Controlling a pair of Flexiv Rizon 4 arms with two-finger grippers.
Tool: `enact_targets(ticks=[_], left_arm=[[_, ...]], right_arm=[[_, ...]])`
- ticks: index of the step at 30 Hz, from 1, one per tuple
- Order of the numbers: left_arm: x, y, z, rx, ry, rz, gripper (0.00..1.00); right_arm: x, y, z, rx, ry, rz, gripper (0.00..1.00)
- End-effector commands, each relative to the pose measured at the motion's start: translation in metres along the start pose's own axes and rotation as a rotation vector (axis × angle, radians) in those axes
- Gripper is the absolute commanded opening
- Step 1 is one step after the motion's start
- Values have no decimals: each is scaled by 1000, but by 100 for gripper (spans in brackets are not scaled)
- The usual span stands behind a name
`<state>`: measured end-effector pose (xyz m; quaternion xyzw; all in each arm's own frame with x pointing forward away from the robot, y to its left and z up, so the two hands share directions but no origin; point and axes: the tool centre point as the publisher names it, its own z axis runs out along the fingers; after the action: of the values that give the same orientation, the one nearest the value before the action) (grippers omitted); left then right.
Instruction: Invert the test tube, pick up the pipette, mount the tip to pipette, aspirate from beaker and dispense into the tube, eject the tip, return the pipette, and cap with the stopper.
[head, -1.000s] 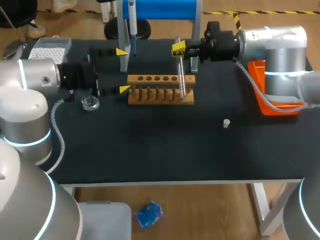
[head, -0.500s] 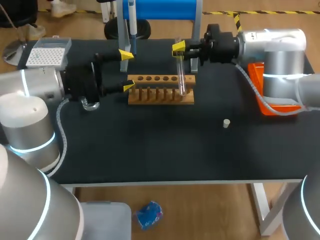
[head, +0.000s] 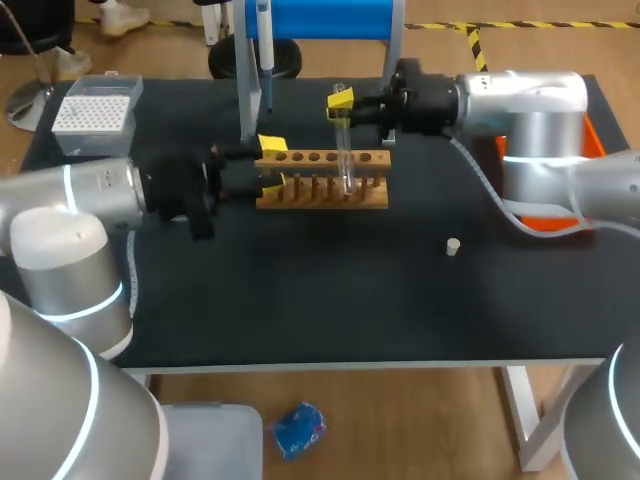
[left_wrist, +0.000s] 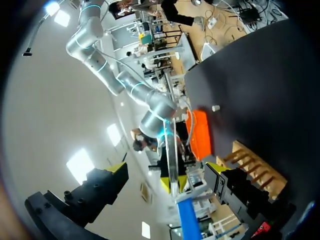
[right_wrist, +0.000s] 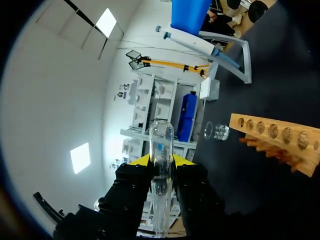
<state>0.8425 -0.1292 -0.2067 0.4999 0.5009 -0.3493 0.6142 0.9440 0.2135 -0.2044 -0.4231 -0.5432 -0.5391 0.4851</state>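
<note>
Tube (head: 344, 150) is held roughly vertical over the rack (head: 320, 190), clamped near its upper end between the fingers of my right gripper (head: 340, 103). My left gripper (head: 270, 163) sits at the rack's left end, fingers spread wide, gripping nothing. Stopper (head: 453, 246) lies on the table (head: 300, 300), well apart from the rack.
</note>
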Motion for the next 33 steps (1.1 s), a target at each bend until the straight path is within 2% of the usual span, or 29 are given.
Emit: enact_targets(ticks=[1,5,18,28,31,33], left_arm=[[9,-1,14,35,25,-45,100],[10,-6,23,64,33,-67,100],[13,-12,51,106,39,-32,100],[19,-10,59,120,61,-36,100],[21,-9,60,117,64,-40,89],[22,-7,60,113,66,-40,86]], right_arm=[[-6,8,8,10,8,1,0],[-11,10,11,10,7,2,0],[-17,19,29,10,32,16,0],[-21,18,39,15,41,20,0],[-22,18,40,11,43,23,0],[-21,16,42,11,46,26,0]])
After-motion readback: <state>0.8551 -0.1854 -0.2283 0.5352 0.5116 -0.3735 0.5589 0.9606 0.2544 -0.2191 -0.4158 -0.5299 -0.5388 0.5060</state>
